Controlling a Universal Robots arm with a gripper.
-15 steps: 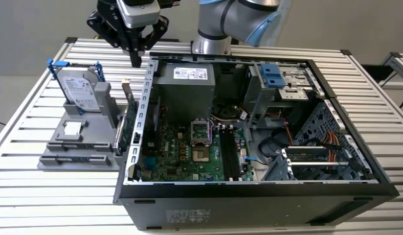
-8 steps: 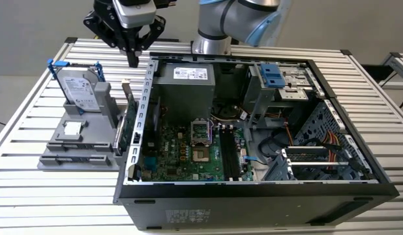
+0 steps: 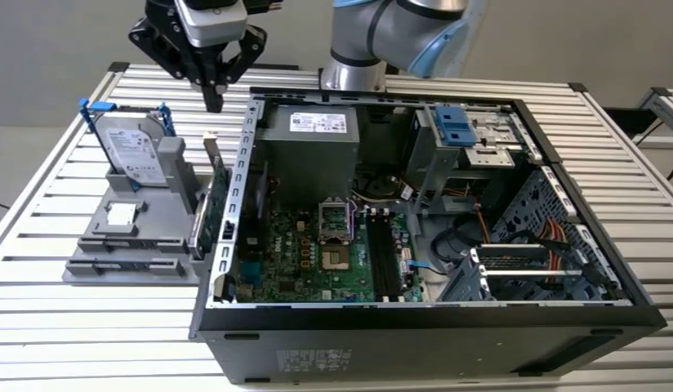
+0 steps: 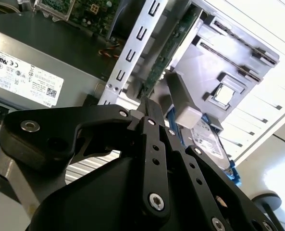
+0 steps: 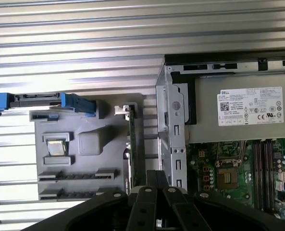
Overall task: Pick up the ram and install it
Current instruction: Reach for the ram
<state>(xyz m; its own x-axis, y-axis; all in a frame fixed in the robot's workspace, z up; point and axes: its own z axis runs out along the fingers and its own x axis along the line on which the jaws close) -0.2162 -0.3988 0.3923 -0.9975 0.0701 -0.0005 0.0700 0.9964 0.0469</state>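
Note:
My gripper [image 3: 213, 101] hangs above the far end of the grey fixture [image 3: 102, 265], at the exterior view's left, outside the open computer case [image 3: 581, 314]. Its fingers are shut with nothing between them, as both wrist views show [image 4: 146, 103] [image 5: 154, 174]. Right below stands a thin circuit board [image 3: 209, 214] on edge, between the fixture and the case wall, with a white clip [image 5: 121, 109] at its far end. Its edge [image 5: 131, 144] [image 4: 170, 50] looks green, so I cannot tell whether it is the ram. The motherboard's long black memory slots [image 3: 381, 255] lie inside the case.
A silver hard drive [image 3: 135, 149] with a blue bracket stands upright on the fixture, left of the gripper. Two grey holder slots [image 5: 77, 174] lie on the fixture's near part. The power supply [image 3: 306, 139] is at the back inside the case, and the arm's base [image 3: 353, 77] is at the back, on the slatted table [image 3: 53, 327].

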